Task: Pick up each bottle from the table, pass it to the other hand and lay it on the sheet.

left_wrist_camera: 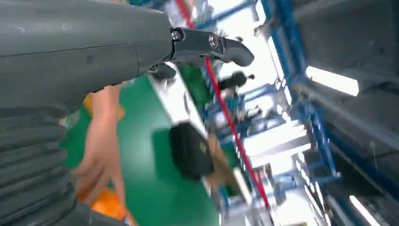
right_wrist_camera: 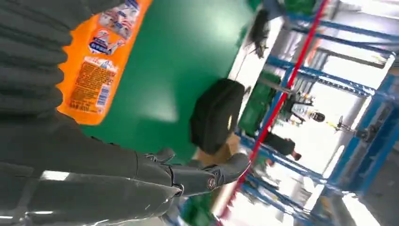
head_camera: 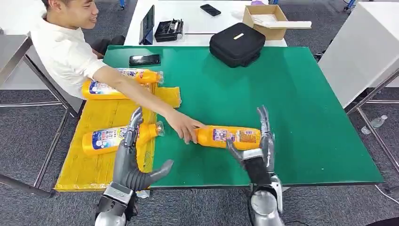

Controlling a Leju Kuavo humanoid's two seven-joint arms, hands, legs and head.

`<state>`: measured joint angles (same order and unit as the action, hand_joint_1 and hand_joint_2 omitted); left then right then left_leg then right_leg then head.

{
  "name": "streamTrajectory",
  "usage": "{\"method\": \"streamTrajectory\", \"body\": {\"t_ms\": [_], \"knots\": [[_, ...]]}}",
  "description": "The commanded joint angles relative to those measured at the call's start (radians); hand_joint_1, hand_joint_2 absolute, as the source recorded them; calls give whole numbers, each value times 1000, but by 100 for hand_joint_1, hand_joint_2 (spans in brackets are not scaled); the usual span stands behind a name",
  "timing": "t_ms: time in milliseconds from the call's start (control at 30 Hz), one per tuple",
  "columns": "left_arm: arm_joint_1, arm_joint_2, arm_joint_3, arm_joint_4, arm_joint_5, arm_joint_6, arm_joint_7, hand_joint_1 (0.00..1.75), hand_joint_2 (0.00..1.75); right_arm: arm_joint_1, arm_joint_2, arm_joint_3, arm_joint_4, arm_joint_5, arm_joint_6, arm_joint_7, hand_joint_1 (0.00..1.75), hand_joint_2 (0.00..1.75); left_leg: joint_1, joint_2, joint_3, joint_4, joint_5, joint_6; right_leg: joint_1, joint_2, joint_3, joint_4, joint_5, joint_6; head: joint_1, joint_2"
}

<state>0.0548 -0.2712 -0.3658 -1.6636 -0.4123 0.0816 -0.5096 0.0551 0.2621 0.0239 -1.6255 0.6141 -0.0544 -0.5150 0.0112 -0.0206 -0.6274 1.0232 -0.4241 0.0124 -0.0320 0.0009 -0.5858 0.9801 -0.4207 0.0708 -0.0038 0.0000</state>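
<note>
An orange bottle (head_camera: 228,136) lies on its side on the green table (head_camera: 301,113), and a person's hand (head_camera: 184,127) holds its cap end. My right hand (head_camera: 256,146) stands open just at the bottle's near side, fingers up, holding nothing. In the right wrist view the same bottle (right_wrist_camera: 99,56) lies close beside that hand (right_wrist_camera: 141,183). My left hand (head_camera: 134,157) is open above the yellow sheet's (head_camera: 101,167) near edge. Three orange bottles lie on the sheet: one (head_camera: 115,137) just beyond my left hand, two more (head_camera: 120,84) farther back.
A person (head_camera: 66,47) sits at the table's far left, arm stretched across the sheet. A black phone (head_camera: 144,59) and a black case (head_camera: 236,43) lie at the table's far side. Behind stands a white table with a cardboard box (head_camera: 266,20).
</note>
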Motion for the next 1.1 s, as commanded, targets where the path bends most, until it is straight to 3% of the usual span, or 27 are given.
{"method": "streamTrajectory", "body": {"t_ms": [33,67,100,400,467,567,600,633,700,733,800,833,1033,1100], "knots": [[68,-77,99,-6,52,-18,35,0,0,1,59,-170,-69,-59,68,12,0,0,1,4,6,0,-3,0,2,1,6,0,-2,-6,0,0],[83,-78,104,-15,52,-16,36,0,0,7,72,-172,-60,-66,74,18,0,0,1,1,3,0,-1,0,1,0,3,0,-1,-4,0,0],[89,-78,115,-18,80,-23,61,0,175,3,87,-179,-49,-68,63,62,0,0,1,1,3,0,-1,0,1,0,3,-1,-1,-3,0,0],[86,-78,130,-20,86,-30,65,0,175,-6,87,-163,-40,-65,51,75,0,0,1,2,3,0,-1,0,1,0,2,0,-1,-2,0,0],[90,-78,146,-1,216,-6,210,0,175,-13,87,-141,-32,9,-65,230,0,0,1,2,4,0,-2,0,2,1,4,-1,-1,-4,0,0],[82,-78,259,110,540,-108,256,0,175,-45,65,-80,-10,249,-84,158,0,0,1,3,4,0,-1,0,2,2,4,-1,-1,-4,0,0],[76,-78,278,129,534,-93,254,0,175,-47,56,-71,-5,293,-90,159,0,175,0,4,5,-2,-1,0,1,3,4,-1,0,-3,0,0],[64,-78,298,152,502,-107,244,0,175,-49,48,-62,6,447,-227,152,0,175,1,6,6,-2,-1,0,2,4,5,-2,0,-4,0,0],[49,-78,291,149,402,-6,204,0,175,-37,45,-68,6,480,-232,171,0,175,1,4,4,-2,0,0,1,3,4,-2,1,-3,0,0],[45,-78,273,131,348,21,205,0,0,-26,36,-62,-3,487,-214,172,0,175,1,6,7,-3,-1,0,2,4,6,-3,1,-5,0,0],[48,-78,246,109,329,55,241,0,0,-18,37,-70,-15,487,-204,191,0,175,1,0,3,-1,0,0,1,-2,4,-1,-1,-3,0,0],[52,-78,218,98,277,42,226,0,175,-14,15,-59,-16,565,-235,201,0,175,2,-2,4,-1,-1,0,3,-4,6,-1,-2,-4,0,0],[49,-78,172,104,176,20,207,0,175,-15,-7,-68,-4,575,-245,213,0,175,2,1,4,-1,-1,0,2,-1,5,-2,-1,-4,0,0],[46,-78,169,115,146,23,176,0,175,-16,-33,-53,19,679,-274,252,0,175,1,-1,2,-1,0,0,2,-2,3,-1,-1,-3,0,0]]}}
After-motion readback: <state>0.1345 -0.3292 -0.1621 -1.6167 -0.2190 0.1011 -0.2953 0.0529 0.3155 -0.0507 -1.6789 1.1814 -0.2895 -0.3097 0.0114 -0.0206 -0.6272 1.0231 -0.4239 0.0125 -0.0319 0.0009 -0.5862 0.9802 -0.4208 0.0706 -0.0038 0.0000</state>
